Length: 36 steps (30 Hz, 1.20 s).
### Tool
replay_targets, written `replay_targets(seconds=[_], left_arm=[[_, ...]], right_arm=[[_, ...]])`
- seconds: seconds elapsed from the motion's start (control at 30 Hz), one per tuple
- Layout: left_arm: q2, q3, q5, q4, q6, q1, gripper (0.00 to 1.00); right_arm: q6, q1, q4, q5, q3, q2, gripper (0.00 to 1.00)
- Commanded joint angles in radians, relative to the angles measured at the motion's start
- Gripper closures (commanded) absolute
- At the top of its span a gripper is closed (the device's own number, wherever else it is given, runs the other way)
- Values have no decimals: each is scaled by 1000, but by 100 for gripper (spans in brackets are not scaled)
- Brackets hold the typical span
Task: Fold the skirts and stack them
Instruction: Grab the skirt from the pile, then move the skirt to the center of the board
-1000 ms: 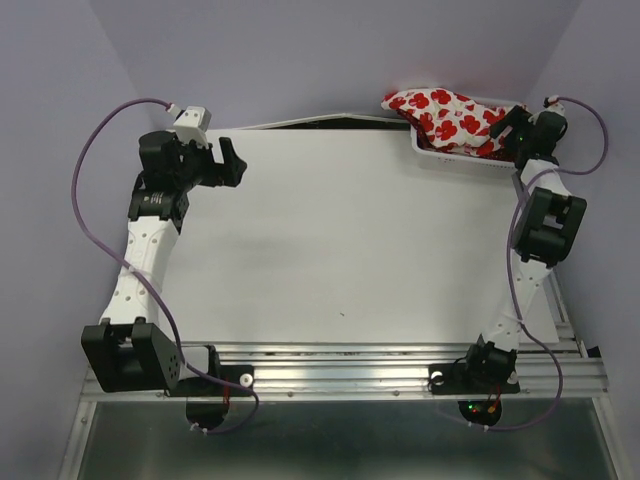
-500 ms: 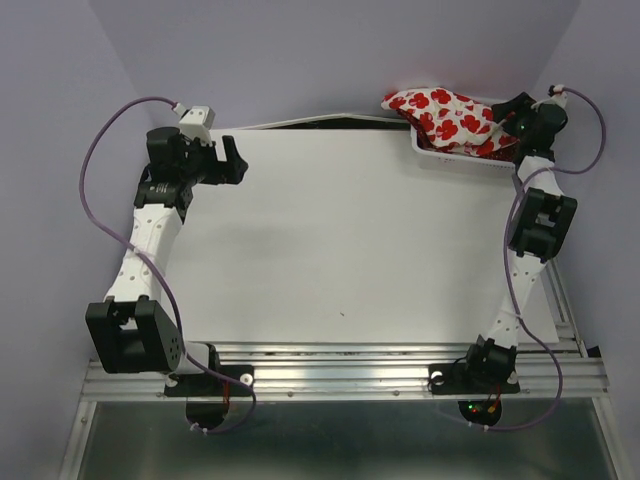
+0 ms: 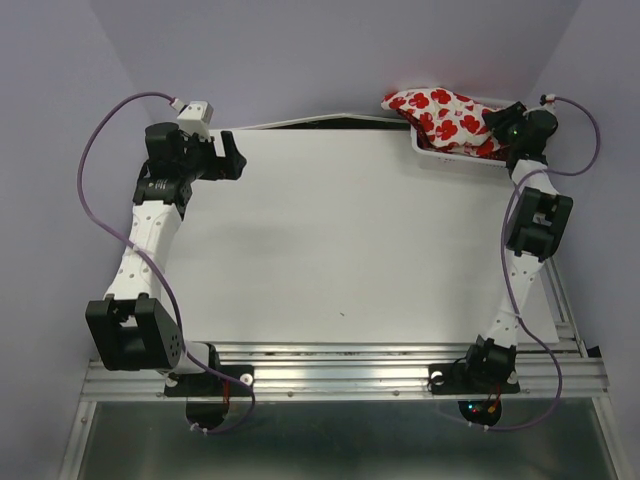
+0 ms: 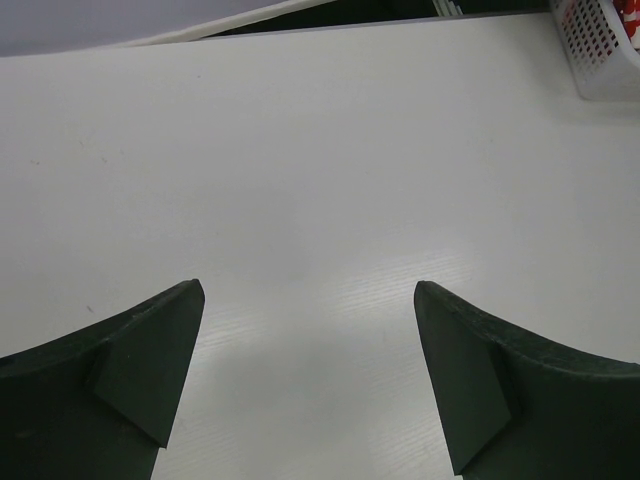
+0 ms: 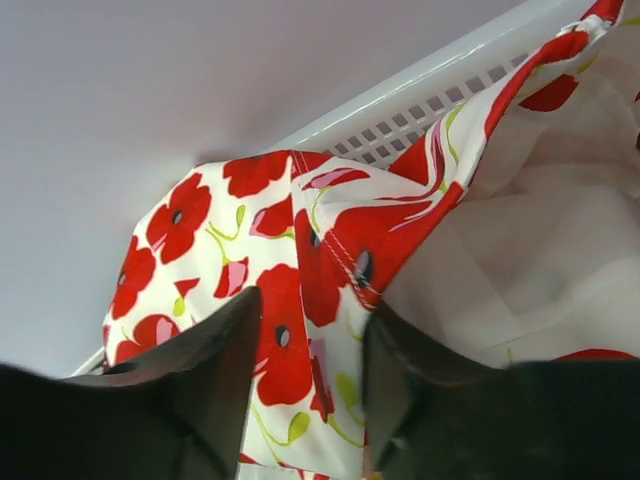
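**A:** Pinching anything, that right claw?

**B:** Not yet. Its two dark fingers stand close together with a fold of the poppy skirt between them. The cloth fills the whole gap, but the claw is still closing on the skirt.

**A:** And past the fingertips?

**B:** The same skirt, white with big red flowers, rises just ahead of the claw to a creased peak. Off to the claw's right in the wrist view lies paler, thinner cloth, loosely bunched. Farther ahead runs the white lattice rim of the basket, and beyond that the plain wall.

**A:** So where does the skirt sit?

**B:** Heaped in the basket, right under that claw. From above, one end of it spills over the basket's rim on the side away from the claw.

**A:** What about the left claw?

**B:** Spread wide, fingers well apart, with only the white table showing between them. The table runs on ahead of the claw. Far ahead and to its right, one corner of the basket shows, well apart from this claw. The skirt lies over there, nowhere near these fingers.
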Motion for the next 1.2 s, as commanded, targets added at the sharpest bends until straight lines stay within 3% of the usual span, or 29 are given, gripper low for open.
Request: replay_targets(seconds=[0.0,0.03,0.2,0.33,0.5,0.7,0.97,1.07,1.17], left_arm=[[-33,32,5,23,3,1,1],[-36,32,4,25,6,1,1],[-37,32,5,29,-5,1,1],[-60,11,48,35,-34,1,1],[-102,-16,76,46,-37,2,1],[-125,-20,86,51,-48,2,1],[-168,3,60,37,-40,27,1],[-203,3,118,31,-31,54,1],[-227,9,168,5,-17,93,1]], right_arm=[[69,13,49,-48,8,-16,56],[89,13,79,-83,-19,-44,69],[270,33,208,-180,-182,-217,99],[330,85,326,-148,-442,-464,99],[284,117,319,-83,-561,-674,99],[308,126,241,-37,-474,-766,99],[268,229,164,-151,-152,-776,99],[183,304,137,-212,-205,-840,99],[55,403,114,-218,-390,-953,99]])
